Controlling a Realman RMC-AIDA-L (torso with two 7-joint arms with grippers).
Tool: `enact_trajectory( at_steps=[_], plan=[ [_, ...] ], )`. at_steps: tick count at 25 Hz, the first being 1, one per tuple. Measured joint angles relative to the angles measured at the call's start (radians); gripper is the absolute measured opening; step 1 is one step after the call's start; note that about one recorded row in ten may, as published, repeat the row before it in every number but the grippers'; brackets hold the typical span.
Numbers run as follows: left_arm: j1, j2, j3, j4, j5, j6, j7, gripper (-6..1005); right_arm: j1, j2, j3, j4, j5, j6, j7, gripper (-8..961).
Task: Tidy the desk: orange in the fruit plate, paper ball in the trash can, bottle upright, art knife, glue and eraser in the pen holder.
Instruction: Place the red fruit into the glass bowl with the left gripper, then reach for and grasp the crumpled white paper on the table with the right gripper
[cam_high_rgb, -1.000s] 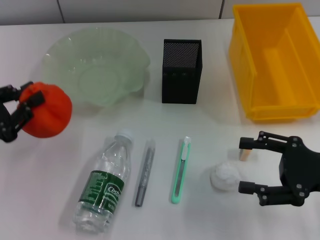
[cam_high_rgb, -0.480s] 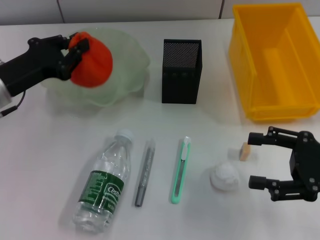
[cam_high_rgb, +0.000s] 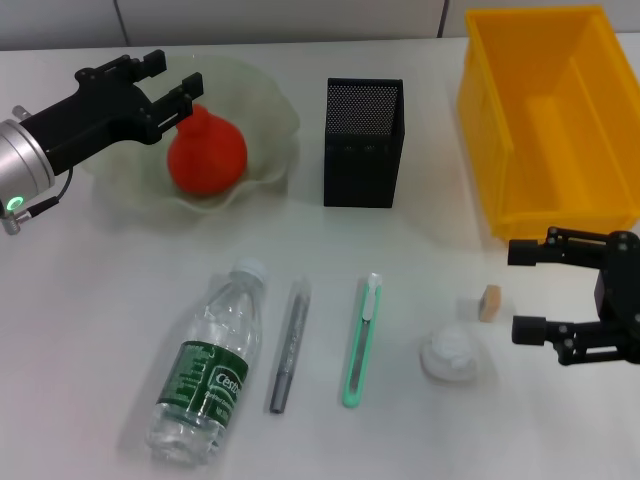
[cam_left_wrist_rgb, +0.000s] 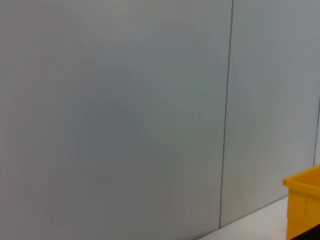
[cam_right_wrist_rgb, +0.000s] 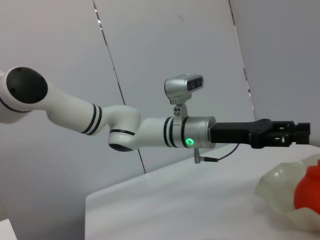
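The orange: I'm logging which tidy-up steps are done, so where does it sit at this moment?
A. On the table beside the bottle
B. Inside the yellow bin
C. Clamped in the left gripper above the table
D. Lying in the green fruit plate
D. The orange rests inside the green fruit plate, with the left gripper open just above it, its fingers off the fruit.
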Motion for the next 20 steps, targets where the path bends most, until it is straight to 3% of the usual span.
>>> enact_trajectory(
  at_steps=[6,12,18,20],
  plan=[
    [0.044,0.002,0.000,0.019,-0.001,0.070,0.001,632,0.021,0.001,-0.027,-0.106,0.001,-0.002,0.098,812],
    [0.196,0.005,0.031,0.067,0.004,0.224,0.081,825,0.024,0.002,-0.153,-0.417,-0.015,-0.002,0.342,810],
    [0.316,0.002,0.034,0.054,-0.010,0.267,0.194,827,0.118,-0.004,-0.348,-0.709,-0.214,-0.002,0.718,807],
    [0.332,0.002,0.035,0.045,-0.013,0.269,0.197,828,0.179,-0.005,-0.502,-0.779,-0.347,0.002,0.887,807]
  ],
)
